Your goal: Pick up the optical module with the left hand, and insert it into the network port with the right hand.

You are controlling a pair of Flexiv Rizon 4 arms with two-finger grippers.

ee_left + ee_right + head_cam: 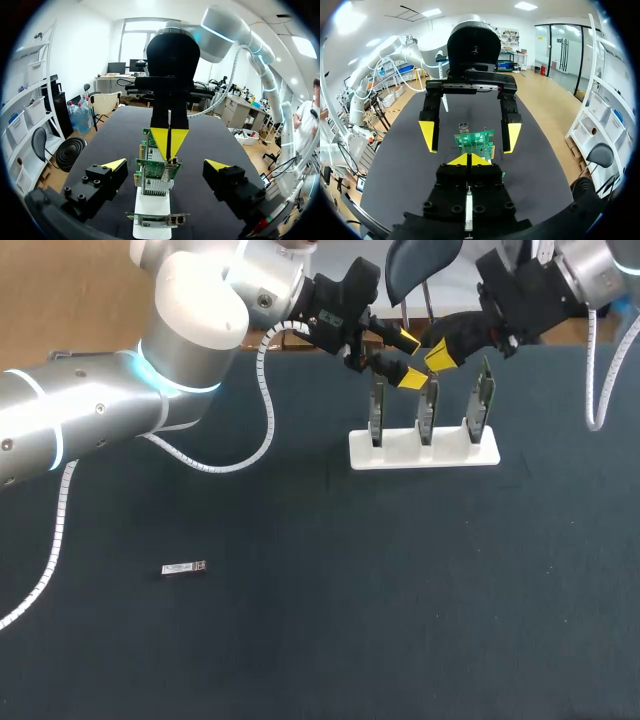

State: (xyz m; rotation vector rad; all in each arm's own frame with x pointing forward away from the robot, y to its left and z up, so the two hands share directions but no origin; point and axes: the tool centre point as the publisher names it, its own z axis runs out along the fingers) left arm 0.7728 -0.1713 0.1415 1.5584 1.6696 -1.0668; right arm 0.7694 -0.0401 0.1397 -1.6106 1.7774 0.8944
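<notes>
Head view, left to right. The optical module [184, 568], a small silver bar, lies flat on the dark desk [300, 640] at its left side. It is well apart from both arms and from the stand.

The left arm [100, 410] enters from the left and reaches across the far part of the desk. The left gripper [408, 359] is released, its yellow fingers spread and holding nothing, and it hangs above the white stand [425, 452].

The stand carries three green network cards upright in a row: left card [377, 412], middle card [428, 412] and right card [485, 400].

The right arm [590, 270] enters from the far right corner. The right gripper [440, 355] sits just above the middle card, close beside the left gripper.

Left wrist view. The left gripper [166, 165] has its fingers apart on either side of the row of cards, touching none. The white stand [150, 207] lies below. Ahead, the right gripper [170, 144] points down with its yellow tips clenched together at the upper edge of a card.

Right wrist view. The right gripper [468, 160] is clenched, tip against tip. Whether anything thin is pinched between the tips cannot be told. Ahead of it a card [474, 142] stands between the spread fingers of the left gripper [470, 136].
</notes>
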